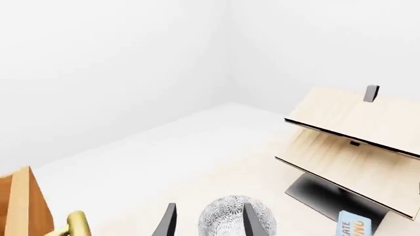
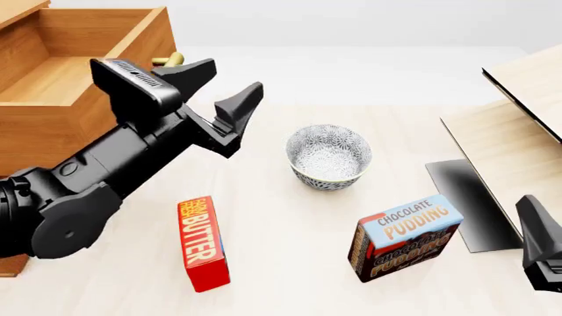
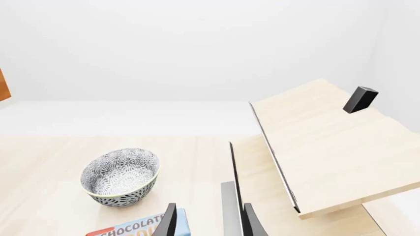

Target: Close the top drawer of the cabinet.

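Left gripper point(image 2: 226, 87) spread open beside top drawer point(image 2: 83, 72), pulled out, nothing inside, bowl point(image 2: 328, 157) likewise bare.

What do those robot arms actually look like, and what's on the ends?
The left arm is matte black, built of rounded, chunky segments, with a boxy ridged block near the wrist. Its end effector has two black wedge-shaped fingers. Only a black tip of the right end effector shows.

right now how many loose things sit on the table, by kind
bowls: 1, the patterned bowl
food boxes: 2, the butter box and the chocolate pudding box
total: 3
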